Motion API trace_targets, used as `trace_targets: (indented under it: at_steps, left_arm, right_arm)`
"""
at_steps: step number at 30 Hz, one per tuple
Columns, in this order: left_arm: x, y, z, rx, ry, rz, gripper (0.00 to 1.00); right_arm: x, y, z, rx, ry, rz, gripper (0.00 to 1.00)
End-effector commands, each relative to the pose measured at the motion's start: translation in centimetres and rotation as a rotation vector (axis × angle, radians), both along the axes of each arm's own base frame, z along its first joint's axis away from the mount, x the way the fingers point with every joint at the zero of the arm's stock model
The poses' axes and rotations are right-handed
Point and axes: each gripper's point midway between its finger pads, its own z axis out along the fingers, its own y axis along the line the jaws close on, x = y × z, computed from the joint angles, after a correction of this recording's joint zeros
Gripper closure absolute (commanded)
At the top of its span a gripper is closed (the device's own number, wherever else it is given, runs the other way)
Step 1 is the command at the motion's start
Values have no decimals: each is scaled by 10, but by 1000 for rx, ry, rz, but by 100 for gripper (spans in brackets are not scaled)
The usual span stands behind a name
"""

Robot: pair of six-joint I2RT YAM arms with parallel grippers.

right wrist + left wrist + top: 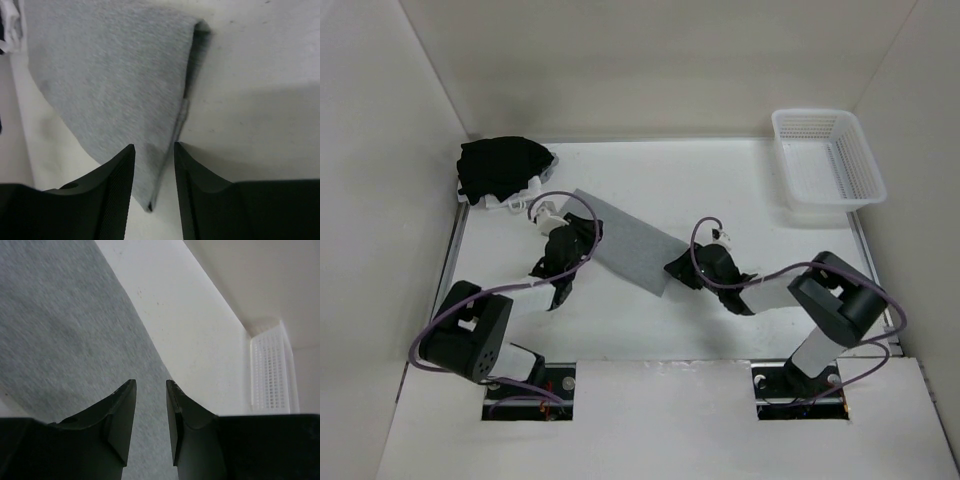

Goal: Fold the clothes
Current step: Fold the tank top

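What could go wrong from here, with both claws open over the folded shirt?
1. The right claw hangs over the shirt's layered edge. Closing there may catch only the top layer and pull the fold open.
2. The left claw faces flat, smooth cloth, so it may only bunch it or slip off.
3. The black bundle lies near the left claw and could get snagged.

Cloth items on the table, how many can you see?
At least 3: the folded light-grey T-shirt lies in the middle of the white table; the black cloth bundle sits in its far left corner, with white cloth under it. More may hide beneath it.
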Motion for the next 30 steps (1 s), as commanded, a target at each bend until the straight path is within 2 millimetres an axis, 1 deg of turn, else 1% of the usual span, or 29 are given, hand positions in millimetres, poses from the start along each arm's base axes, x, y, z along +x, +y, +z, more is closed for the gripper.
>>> trace_targets:
  at_steps: [1,4,5,6,7,8,9,11,12,14,18,20,22,25,27,29,30]
  left_arm:
    - [-7,0,14,47,-55,-1,71]
    - [-13,0,25,41,-84,-15,72]
    - [-15,0,31,41,-94,-20,72]
    - [-18,0,36,45,-105,-26,72]
    - [-20,0,41,50,-113,-34,72]
    - [-24,-2,46,56,-121,-44,72]
    - [-28,-4,50,66,-131,-54,72]
    - [-36,-8,54,84,-140,-77,72]
    - [-40,-11,56,90,-143,-90,72]
    - [-49,-17,56,101,-142,-119,72]
    - [-69,-36,54,106,-136,-182,72]
    - [-79,-47,53,110,-133,-211,72]
    - [-89,-56,51,117,-126,-237,72]
    - [-97,-63,53,120,-132,-254,72]
    - [-97,-63,56,113,-140,-254,72]
    - [-96,-61,59,107,-147,-251,72]
    - [-96,-60,62,104,-153,-249,71]
  right_arm:
    - [6,14,-7,122,47,-46,60]
    - [10,20,-14,161,74,-79,66]
    - [12,22,-16,168,80,-89,69]
    - [15,23,-18,172,82,-97,74]
    - [19,23,-16,180,70,-111,82]
    - [22,19,-12,184,46,-135,87]
    - [26,14,-8,181,18,-161,91]
    - [24,3,5,182,-29,-182,96]
    - [19,-6,11,169,-49,-187,97]
    - [3,-23,19,154,-72,-184,98]
    - [-37,-60,26,106,-71,-164,98]
    - [-56,-72,34,78,-71,-143,98]
    - [-68,-84,51,43,-92,-138,98]
    - [-76,-95,98,8,-169,-123,97]
    - [-72,-92,133,-13,-225,-80,97]
    - [-63,-77,162,-38,-260,-18,96]
    - [-55,-69,172,-61,-270,9,96]
